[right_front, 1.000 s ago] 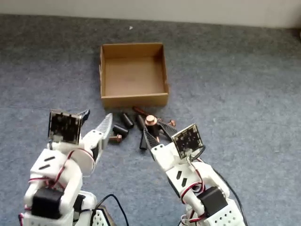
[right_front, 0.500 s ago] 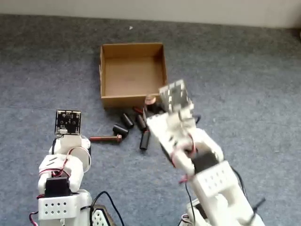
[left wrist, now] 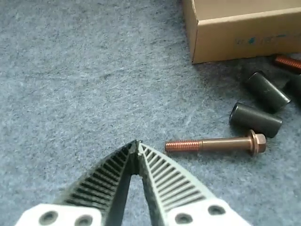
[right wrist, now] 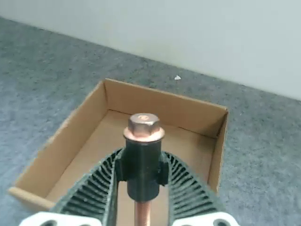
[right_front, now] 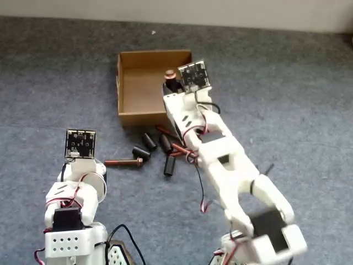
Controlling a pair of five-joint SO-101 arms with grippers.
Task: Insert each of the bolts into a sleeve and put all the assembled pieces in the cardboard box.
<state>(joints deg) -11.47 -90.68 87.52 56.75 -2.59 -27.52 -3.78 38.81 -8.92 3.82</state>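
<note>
The right tool (right wrist: 141,162) pinches a black sleeve (right wrist: 140,176) with a copper bolt (right wrist: 144,127) standing upright through it. It hangs above the open cardboard box (right wrist: 165,107), whose floor lies below and beyond the tips. The left tool (left wrist: 137,147) has its tips pressed together on nothing, low over the grey carpet (left wrist: 70,70). Just beside its tips lies a loose bolt (left wrist: 216,143). Two loose sleeves (left wrist: 255,120) lie past that bolt, near the box's outer wall.

Open-topped cardboard box (right_front: 157,117) has loose sleeves (right_front: 149,141) crowding its near wall.
</note>
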